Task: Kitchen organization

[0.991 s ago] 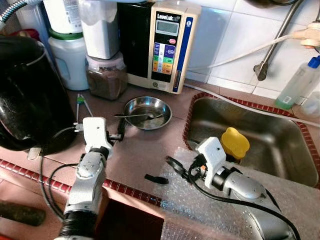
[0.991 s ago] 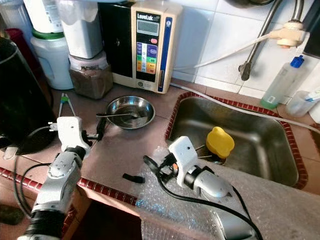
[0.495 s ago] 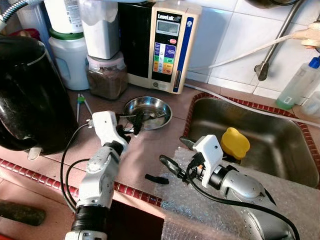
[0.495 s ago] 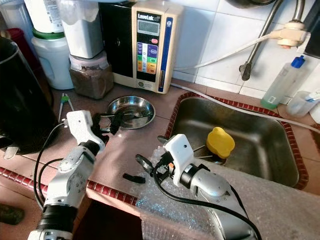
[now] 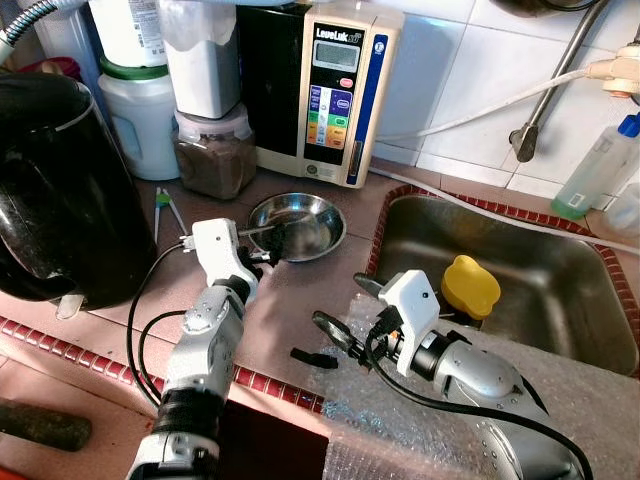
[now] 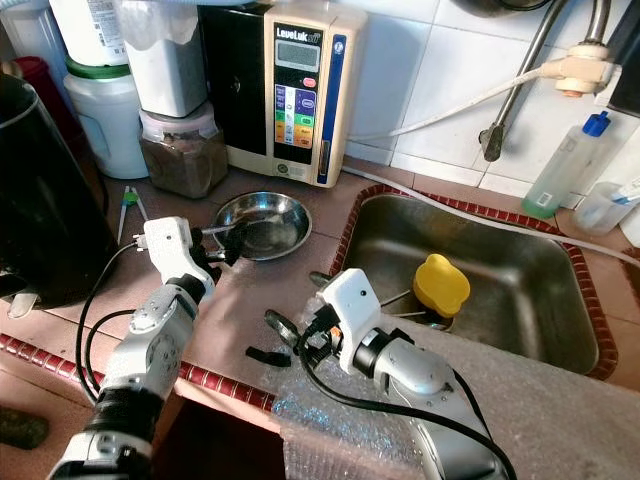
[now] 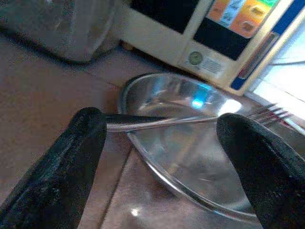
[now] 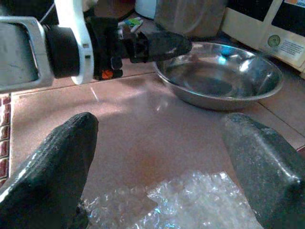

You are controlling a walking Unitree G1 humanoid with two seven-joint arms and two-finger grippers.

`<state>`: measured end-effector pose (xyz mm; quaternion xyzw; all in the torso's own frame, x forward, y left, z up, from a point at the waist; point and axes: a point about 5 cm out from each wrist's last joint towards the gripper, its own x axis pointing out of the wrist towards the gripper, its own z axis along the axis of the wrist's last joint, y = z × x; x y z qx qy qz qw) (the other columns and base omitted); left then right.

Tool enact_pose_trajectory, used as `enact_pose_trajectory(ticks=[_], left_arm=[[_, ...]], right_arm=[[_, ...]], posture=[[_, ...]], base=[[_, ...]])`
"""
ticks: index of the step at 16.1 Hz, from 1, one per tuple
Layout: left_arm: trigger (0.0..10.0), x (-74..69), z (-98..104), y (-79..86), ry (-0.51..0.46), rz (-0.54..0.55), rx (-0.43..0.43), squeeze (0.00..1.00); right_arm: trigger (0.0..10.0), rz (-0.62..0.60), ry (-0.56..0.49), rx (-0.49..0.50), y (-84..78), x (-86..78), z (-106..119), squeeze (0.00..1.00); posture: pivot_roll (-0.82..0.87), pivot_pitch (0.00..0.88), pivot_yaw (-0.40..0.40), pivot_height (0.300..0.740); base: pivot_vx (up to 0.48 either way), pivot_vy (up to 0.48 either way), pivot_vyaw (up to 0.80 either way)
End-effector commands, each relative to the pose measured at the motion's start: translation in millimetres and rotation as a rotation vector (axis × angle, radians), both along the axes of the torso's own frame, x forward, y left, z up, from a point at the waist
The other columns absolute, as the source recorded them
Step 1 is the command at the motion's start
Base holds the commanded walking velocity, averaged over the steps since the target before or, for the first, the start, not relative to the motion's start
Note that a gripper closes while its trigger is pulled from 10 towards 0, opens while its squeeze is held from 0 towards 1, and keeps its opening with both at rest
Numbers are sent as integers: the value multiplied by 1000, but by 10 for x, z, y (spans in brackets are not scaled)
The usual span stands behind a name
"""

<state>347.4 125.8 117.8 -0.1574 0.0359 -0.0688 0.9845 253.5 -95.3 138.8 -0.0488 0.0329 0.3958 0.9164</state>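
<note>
A shallow steel bowl (image 5: 297, 226) sits on the brown counter in front of a beige water machine (image 5: 335, 90). A fork (image 7: 190, 120) lies across the bowl, its handle sticking out over the near-left rim. My left gripper (image 5: 270, 238) is at that rim, open, with the fork lying crosswise from one fingertip to the other and no grip on it. My right gripper (image 5: 347, 306) hovers open over the counter between the bowl and the sink, above a sheet of bubble wrap (image 5: 375, 400). A yellow rounded object (image 5: 470, 285) rests in the sink.
A large black pot (image 5: 60, 190) stands at the left. Behind the bowl are a jar of brown contents (image 5: 213, 155) and white containers. Green-tipped tongs (image 5: 163, 210) lie left of the bowl. A small black piece (image 5: 313, 357) lies near the counter's front edge. The steel sink (image 5: 560, 310) is at the right.
My left gripper has reached forward and right from the counter to the bowl's rim, ending with the fork lying crosswise at its fingertips. My right gripper has drifted slightly left, still open.
</note>
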Motion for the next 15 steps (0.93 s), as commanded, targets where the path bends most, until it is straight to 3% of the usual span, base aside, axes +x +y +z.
enact_pose_trajectory(ticks=[1, 2, 3, 4, 15], left_arm=[[10000, 46, -6, -6, 13, 20, -7, 0], [10000, 70, 8, -7, 13, 28, -12, 0], [7216, 93, 33, -15, 3, 31, -19, 0], [0, 107, 45, -22, 2, 31, -21, 0], [0, 156, 59, -22, -28, 34, -5, 0]], right_arm=[[10000, 13, -20, 0, 22, -7, 64, 0], [10000, 14, -20, -1, 25, -9, 63, 0], [10000, 12, -20, -2, 23, -12, 62, 0], [10000, 12, -20, -2, 20, -14, 60, 0], [10000, -22, -29, -23, -18, 27, 44, 0]], posture=[[42, 0, -52, 740], [40, 0, -51, 740], [40, 0, -50, 740], [40, 0, -49, 740], [48, 0, -50, 740]], base=[[0, 0, 0], [0, 0, 0], [0, 0, 0], [0, 0, 0], [0, 0, 0]])
